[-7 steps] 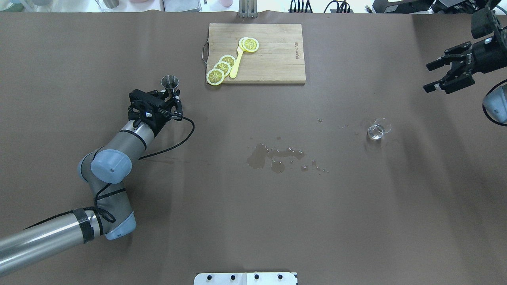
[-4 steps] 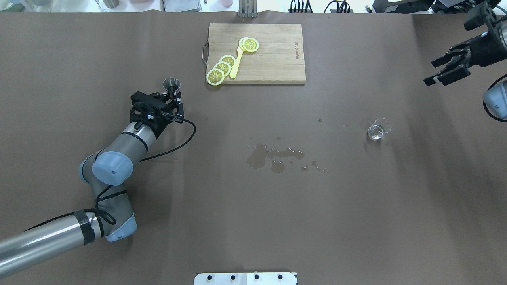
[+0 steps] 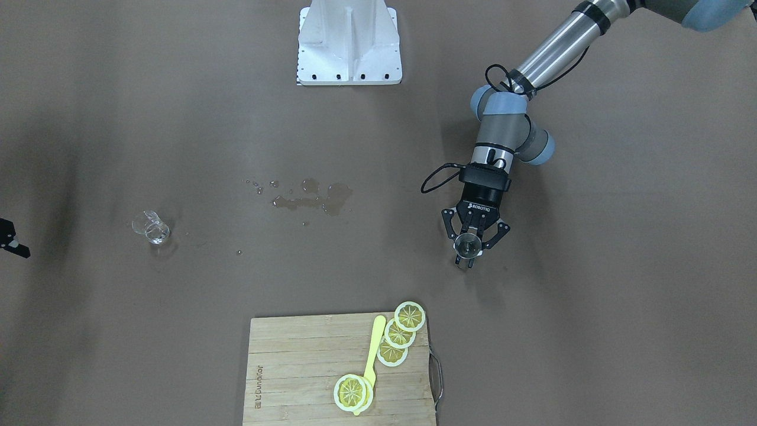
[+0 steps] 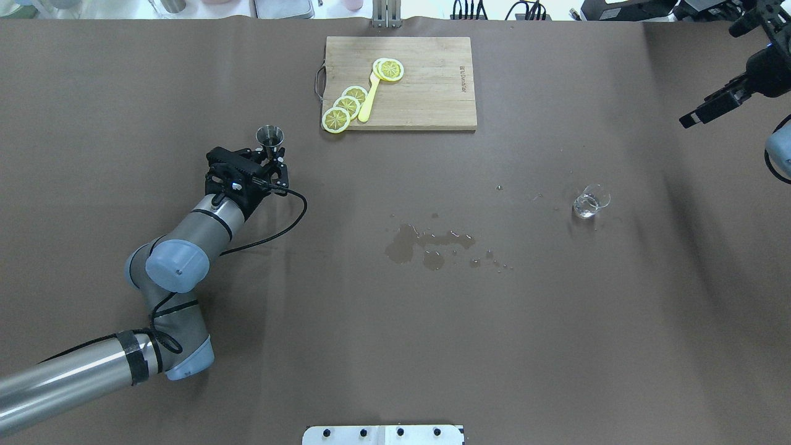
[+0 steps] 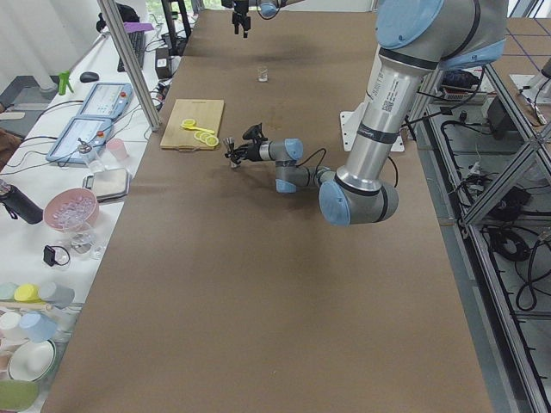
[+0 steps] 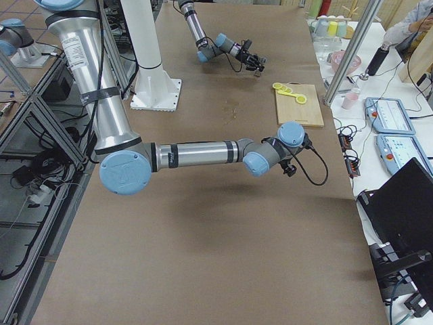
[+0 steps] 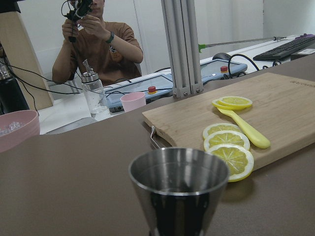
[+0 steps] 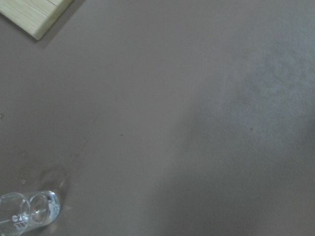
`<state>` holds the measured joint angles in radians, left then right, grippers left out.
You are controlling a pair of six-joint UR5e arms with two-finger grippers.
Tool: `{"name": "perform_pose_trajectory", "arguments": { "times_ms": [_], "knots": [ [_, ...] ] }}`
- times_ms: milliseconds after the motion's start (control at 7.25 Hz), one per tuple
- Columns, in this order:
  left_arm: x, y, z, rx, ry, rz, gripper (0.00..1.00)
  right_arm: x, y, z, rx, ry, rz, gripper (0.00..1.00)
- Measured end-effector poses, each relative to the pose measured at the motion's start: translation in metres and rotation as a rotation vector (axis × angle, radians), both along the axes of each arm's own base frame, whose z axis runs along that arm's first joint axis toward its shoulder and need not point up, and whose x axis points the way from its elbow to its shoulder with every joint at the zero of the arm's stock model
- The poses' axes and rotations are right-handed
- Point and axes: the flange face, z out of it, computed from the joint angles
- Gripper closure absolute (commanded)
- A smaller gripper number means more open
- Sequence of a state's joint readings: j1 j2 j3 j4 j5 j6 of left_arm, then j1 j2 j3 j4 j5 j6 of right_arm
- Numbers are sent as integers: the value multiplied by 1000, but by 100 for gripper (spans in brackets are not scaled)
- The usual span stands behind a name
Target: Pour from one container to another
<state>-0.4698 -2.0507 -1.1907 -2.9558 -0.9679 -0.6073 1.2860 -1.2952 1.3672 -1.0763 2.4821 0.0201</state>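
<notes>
The steel jigger (image 4: 269, 135) stands upright at the table's left, just short of the cutting board, and shows at the bottom middle of the left wrist view (image 7: 179, 187). My left gripper (image 4: 270, 156) is shut on its lower part; the front view shows the fingers hugging it (image 3: 467, 255). The small clear glass cup (image 4: 590, 203) stands alone on the right of the table, and also shows in the front view (image 3: 152, 229) and at the right wrist view's bottom corner (image 8: 29, 214). My right gripper (image 4: 695, 116) hangs open and empty at the far right edge, well away from the cup.
A spilled puddle (image 4: 426, 244) with scattered drops lies mid-table. A wooden cutting board (image 4: 432, 93) at the back holds lemon slices (image 4: 346, 105) and a yellow tool (image 4: 369, 99). The white base plate (image 4: 383, 434) sits at the near edge.
My right gripper has drawn back toward the far right edge and turned so its fingers line up. The left gripper and jigger have shifted slightly right and nearer.
</notes>
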Motion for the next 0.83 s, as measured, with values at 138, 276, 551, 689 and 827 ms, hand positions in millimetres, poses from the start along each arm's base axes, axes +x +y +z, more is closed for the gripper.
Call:
{"name": "perform_pose_trajectory", "arguments": {
  "times_ms": [138, 276, 551, 689, 827],
  "knots": [
    [0, 0, 0, 1, 1, 0, 63, 9, 14, 18, -59, 55, 24, 0],
    [-1, 1, -1, 2, 3, 0, 59, 19, 29, 37, -101, 110, 51, 0],
    [-1, 1, -3, 5, 8, 1, 55, 53, 49, 73, -220, 201, 112, 0],
    [-1, 2, -4, 6, 10, 1, 55, 73, 59, 86, -309, 227, 139, 0],
    [-1, 2, -4, 7, 11, 2, 51, 94, 77, 101, -387, 239, 164, 0]
  ]
}}
